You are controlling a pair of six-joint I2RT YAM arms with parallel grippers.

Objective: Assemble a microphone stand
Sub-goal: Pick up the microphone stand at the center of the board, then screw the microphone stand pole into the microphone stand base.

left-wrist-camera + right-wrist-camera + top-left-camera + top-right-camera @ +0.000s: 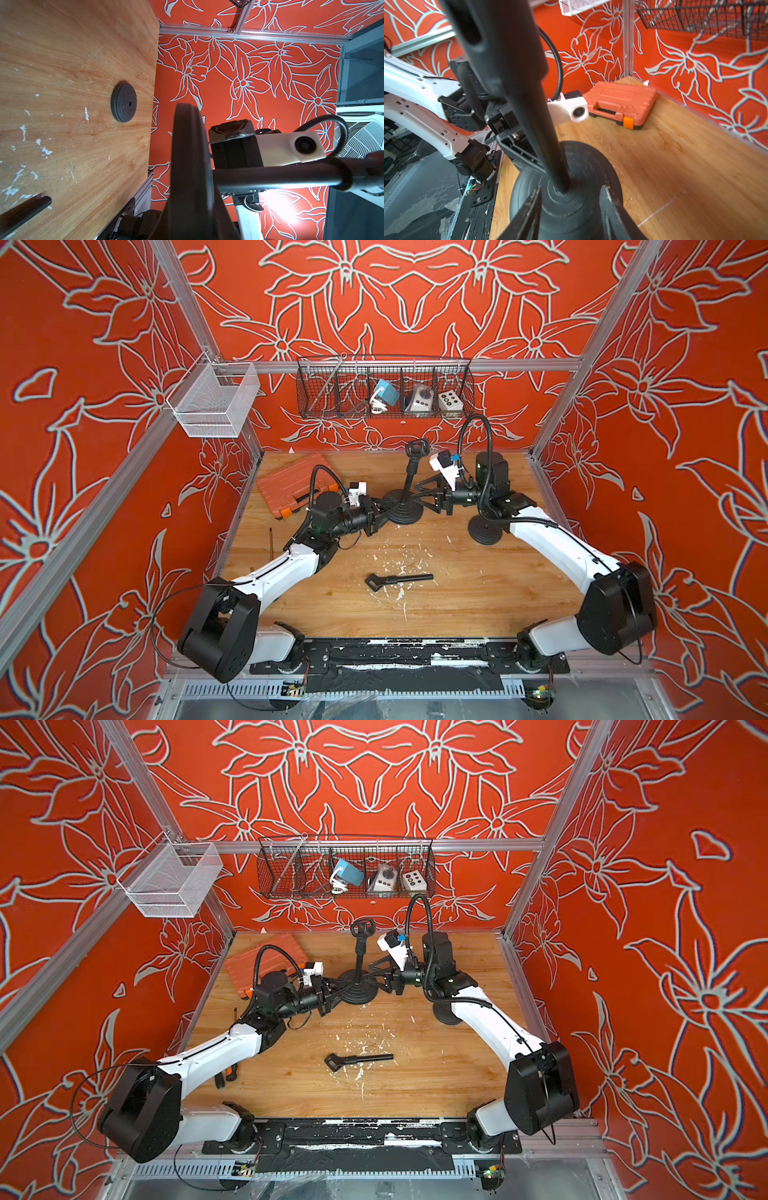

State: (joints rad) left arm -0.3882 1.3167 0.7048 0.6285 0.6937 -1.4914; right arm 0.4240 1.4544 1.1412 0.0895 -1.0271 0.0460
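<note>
Steadying comes first here: the left gripper (384, 510) is clenched on the rim of the round base (409, 516). The base is held up in the air, well above the table (457, 605), with the pole (411, 472) rising from its centre hole and the clip (417, 446) on top. The right gripper (571, 188) faces it from the other side, its fingers (529, 209) spread either side of the pole's foot and, as far as I can tell, not touching it (that wrist view is smeared, so the gap is hard to read). My guess is the pole is about to be tightened into the base. If so, the grasp should land low and square on the pole and turn about the pole's own line without shoving it sideways, while the left one stops the base from spinning or tipping. Room is tight only at the back, where the wall is near and the wire basket (384, 387) hangs above the clip. The toolbox (291, 485) lies well apart at the left rear. A spare base (484, 533) sits just beside the right forearm, where a swinging elbow could nudge it. A loose pole (399, 580) lies well clear toward the front, with bare wood around it.
</note>
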